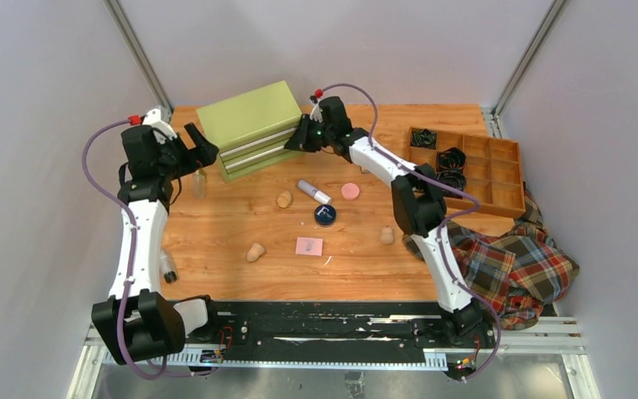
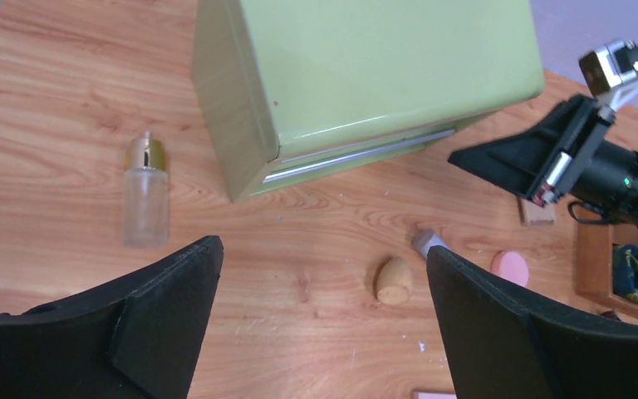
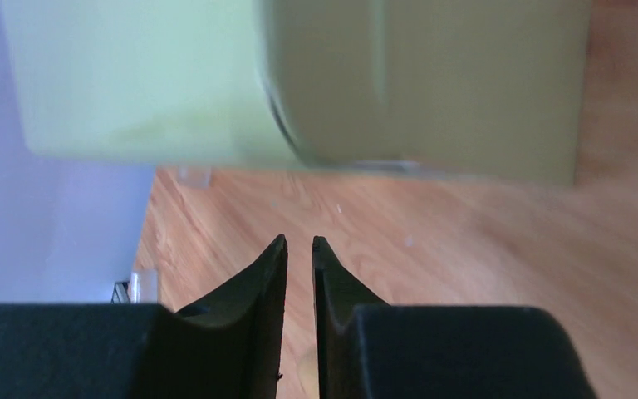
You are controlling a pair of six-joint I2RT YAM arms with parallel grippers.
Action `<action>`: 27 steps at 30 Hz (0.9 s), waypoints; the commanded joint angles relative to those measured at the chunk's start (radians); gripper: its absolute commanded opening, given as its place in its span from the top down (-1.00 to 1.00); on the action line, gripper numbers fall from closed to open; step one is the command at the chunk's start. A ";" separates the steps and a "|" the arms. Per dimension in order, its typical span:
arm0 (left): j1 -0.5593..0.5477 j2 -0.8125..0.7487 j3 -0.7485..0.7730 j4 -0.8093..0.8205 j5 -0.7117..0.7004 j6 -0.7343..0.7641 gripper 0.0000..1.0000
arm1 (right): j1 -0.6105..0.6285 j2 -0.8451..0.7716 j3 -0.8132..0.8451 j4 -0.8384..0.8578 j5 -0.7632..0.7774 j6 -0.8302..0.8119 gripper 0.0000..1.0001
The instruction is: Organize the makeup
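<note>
1. Top external view: a pale green metal drawer box (image 1: 249,125) stands at the far side of the tabletop (image 1: 216,241), its silver-edged drawer fronts facing the arms.
2. Right claw (image 1: 292,140), pinched together and holding nothing, sits just off the right end of the box front.
3. Left claw (image 1: 203,146), spread wide and empty, hovers off the box's left end, above a clear gold-capped bottle (image 1: 198,183).
4. White tube (image 1: 314,192), pink round disc (image 1: 350,191), navy round compact (image 1: 325,215) and tan egg-shaped sponge (image 1: 284,199) lie loose in front of the box, nearer the right arm.
5. The drawer edges run lengthwise along the box front, so the right claw looks better placed to open one.
</note>
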 commanded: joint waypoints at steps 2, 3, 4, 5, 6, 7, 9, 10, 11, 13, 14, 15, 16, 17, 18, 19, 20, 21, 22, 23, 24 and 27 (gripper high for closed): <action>-0.040 -0.001 -0.011 -0.049 -0.102 0.035 -0.93 | -0.011 -0.251 -0.267 0.093 0.003 -0.038 0.60; -0.063 0.002 -0.012 -0.061 -0.141 0.047 -0.93 | -0.014 -0.285 -0.312 0.093 0.004 -0.047 0.56; -0.085 0.007 -0.011 -0.074 -0.177 0.058 -0.93 | -0.017 -0.314 -0.354 0.091 0.010 -0.056 0.53; -0.104 0.011 -0.009 -0.085 -0.204 0.062 -0.92 | -0.019 -0.346 -0.392 0.090 0.016 -0.061 0.50; -0.123 0.014 -0.006 -0.092 -0.226 0.066 -0.92 | -0.021 -0.371 -0.428 0.090 0.025 -0.056 0.49; -0.139 0.016 -0.003 -0.095 -0.244 0.068 -0.91 | -0.022 -0.401 -0.463 0.102 0.029 -0.045 0.48; -0.164 0.022 0.005 -0.102 -0.278 0.069 -0.90 | -0.022 -0.435 -0.539 0.166 0.026 0.009 0.43; -0.172 0.024 0.011 -0.109 -0.286 0.068 -0.89 | -0.022 -0.448 -0.590 0.207 0.028 0.047 0.41; -0.179 0.024 0.018 -0.117 -0.295 0.068 -0.89 | -0.022 -0.457 -0.625 0.257 0.031 0.092 0.40; -0.185 0.016 0.024 -0.138 -0.301 0.065 -0.88 | -0.019 -0.458 -0.675 0.371 0.018 0.175 0.32; -0.186 0.010 0.022 -0.146 -0.305 0.061 -0.88 | -0.015 -0.455 -0.691 0.430 0.015 0.204 0.29; -0.187 -0.001 0.020 -0.154 -0.311 0.056 -0.88 | -0.009 -0.453 -0.698 0.448 0.028 0.228 0.28; -0.187 -0.011 0.018 -0.165 -0.320 0.052 -0.87 | -0.002 -0.453 -0.707 0.463 0.043 0.245 0.24; -0.189 -0.021 0.016 -0.178 -0.325 0.052 -0.87 | 0.008 -0.453 -0.721 0.496 0.057 0.265 0.21; -0.194 -0.029 0.020 -0.198 -0.311 0.061 -0.87 | 0.022 -0.457 -0.742 0.538 0.083 0.299 0.17; -0.204 -0.032 0.036 -0.230 -0.299 0.074 -0.87 | 0.034 -0.462 -0.768 0.580 0.112 0.324 0.14; -0.219 -0.034 0.059 -0.267 -0.302 0.084 -0.87 | 0.048 -0.469 -0.791 0.623 0.147 0.334 0.11; -0.238 -0.038 0.083 -0.304 -0.321 0.092 -0.88 | 0.062 -0.477 -0.811 0.640 0.187 0.331 0.08; -0.265 -0.047 0.112 -0.338 -0.350 0.099 -0.88 | 0.077 -0.485 -0.822 0.630 0.231 0.322 0.05; -0.274 -0.055 0.122 -0.364 -0.381 0.101 -0.89 | 0.090 -0.488 -0.828 0.618 0.269 0.301 0.04; -0.284 -0.068 0.134 -0.384 -0.408 0.098 -0.89 | 0.103 -0.488 -0.833 0.612 0.302 0.285 0.01; -0.289 -0.123 0.118 -0.416 -0.447 0.076 -0.89 | 0.125 -0.513 -0.859 0.615 0.387 0.336 -0.03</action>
